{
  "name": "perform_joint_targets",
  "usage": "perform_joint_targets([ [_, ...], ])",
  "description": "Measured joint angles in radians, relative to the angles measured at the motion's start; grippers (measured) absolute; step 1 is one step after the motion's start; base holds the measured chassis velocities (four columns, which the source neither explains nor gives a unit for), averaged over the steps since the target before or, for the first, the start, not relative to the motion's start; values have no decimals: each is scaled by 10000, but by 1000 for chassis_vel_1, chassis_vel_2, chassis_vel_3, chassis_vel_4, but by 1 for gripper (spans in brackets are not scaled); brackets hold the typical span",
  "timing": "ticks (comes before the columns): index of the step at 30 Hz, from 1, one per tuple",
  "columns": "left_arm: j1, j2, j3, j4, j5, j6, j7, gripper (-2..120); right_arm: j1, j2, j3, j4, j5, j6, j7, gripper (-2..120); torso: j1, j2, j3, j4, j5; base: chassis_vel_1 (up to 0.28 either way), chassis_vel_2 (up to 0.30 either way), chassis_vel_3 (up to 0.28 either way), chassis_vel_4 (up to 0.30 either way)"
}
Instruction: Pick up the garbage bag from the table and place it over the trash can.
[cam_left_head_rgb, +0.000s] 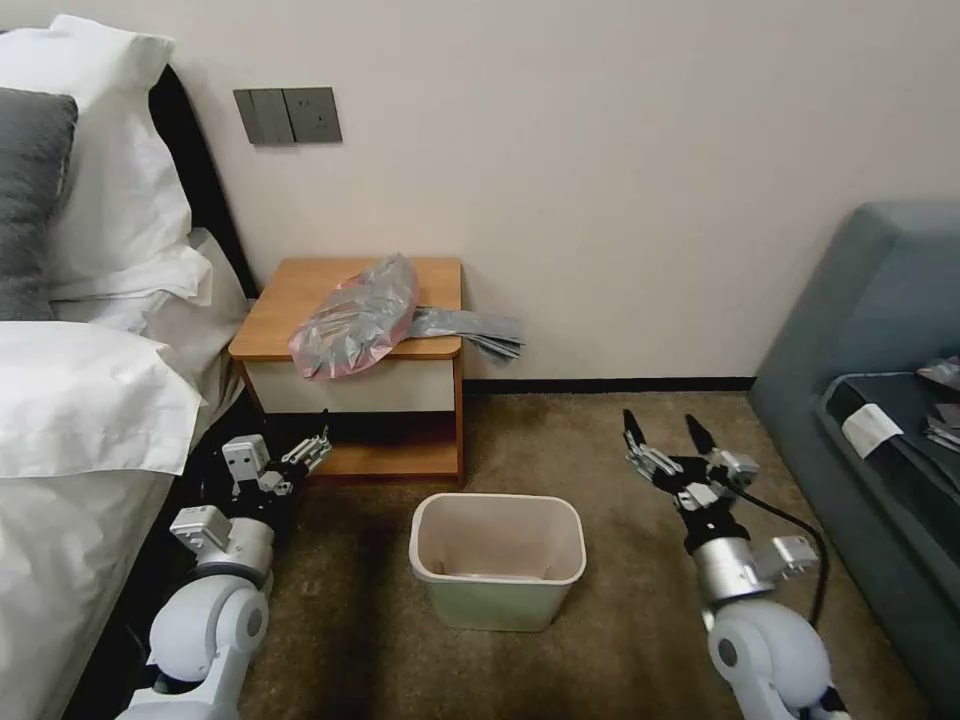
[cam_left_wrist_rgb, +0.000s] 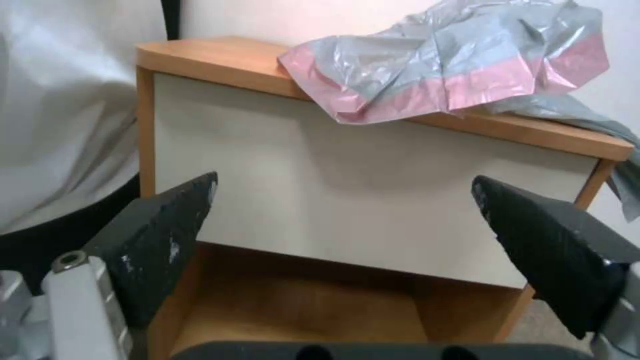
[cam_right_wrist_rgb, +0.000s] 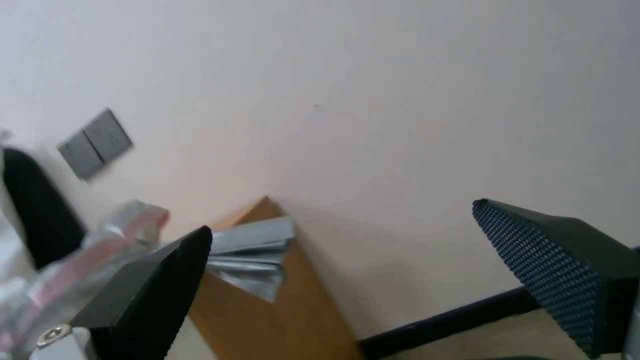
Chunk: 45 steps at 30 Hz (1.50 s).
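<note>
Brown carpet (cam_left_head_rgb: 620, 470) runs up to a pale wall, and against that wall I have the table (cam_left_head_rgb: 300, 300), wedged beside the bed (cam_left_head_rgb: 90, 400). On its wooden top lies the garbage bag (cam_left_head_rgb: 350, 318), crumpled, its pink-edged end drooping over the front edge and a grey tail hanging off the side away from the bed. On the floor in front of the table, well apart from the bag, the trash can (cam_left_head_rgb: 497, 590) stands upright with its mouth uncovered. My left gripper (cam_left_head_rgb: 312, 450) sits low in front of the table's lower shelf, fingers spread wide and holding nothing. My right gripper (cam_left_head_rgb: 668, 432) hovers over the carpet beyond the can, pointing up toward the wall, likewise spread and unloaded.
</note>
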Motion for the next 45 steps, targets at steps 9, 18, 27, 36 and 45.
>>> perform_joint_targets([
  [9,185,-289,21,28,355,-208,20,100,1777,-34,-1812,-1254,2312,-247,380,100,0,-1,0,0,-2,0,0,0,0],
  [18,285,-505,-133,31,501,-256,21,100,3813,333,-2966,-3187,4410,-194,798,100,0,-1,0,1,-2,0,0,0,0],
  [27,327,-719,-181,260,535,-446,-436,100,4805,1300,-3265,-4454,5644,-262,517,100,0,-1,0,0,-4,0,0,0,0],
  [36,512,-854,-239,311,671,-448,-579,100,5723,2132,-3041,-5759,6206,-286,252,100,0,-1,0,1,-1,0,0,0,0],
  [45,708,-974,-337,252,849,-471,-664,100,6485,2450,-2910,-6911,6220,-337,-93,100,0,-1,0,1,-1,0,0,0,0],
])
